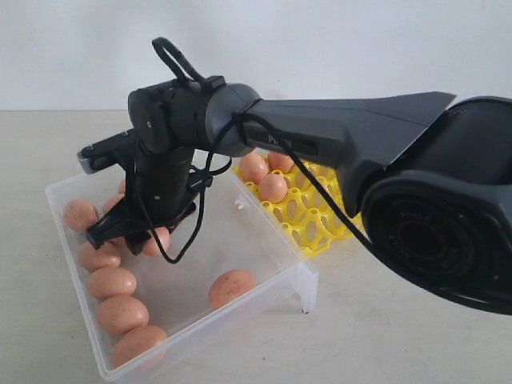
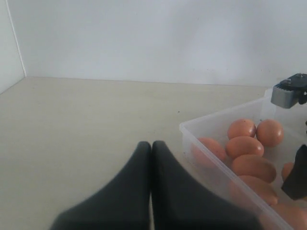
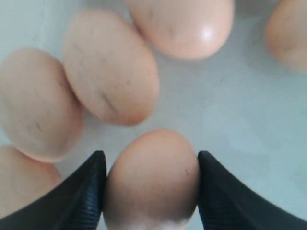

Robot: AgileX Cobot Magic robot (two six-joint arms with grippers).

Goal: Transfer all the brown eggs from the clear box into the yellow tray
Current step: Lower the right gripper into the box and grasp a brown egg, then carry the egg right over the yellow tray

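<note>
Inside the clear box (image 1: 240, 240), right hand (image 3: 151, 158), egg-wide, clasps one brown egg (image 3: 151, 184).

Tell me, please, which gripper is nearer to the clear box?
Right. The right gripper is inside the clear box, flanking a brown egg; the left gripper is outside it, off one corner.

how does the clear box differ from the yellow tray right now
The clear box is see-through with low walls; the yellow tray is an open lattice of cups. The box's eggs lie loose on its flat floor; the tray's three visible eggs sit in cups. The right hand is down in the box, closed on one egg; no hand is at the tray. Both rest on the table and hold brown eggs.
</note>
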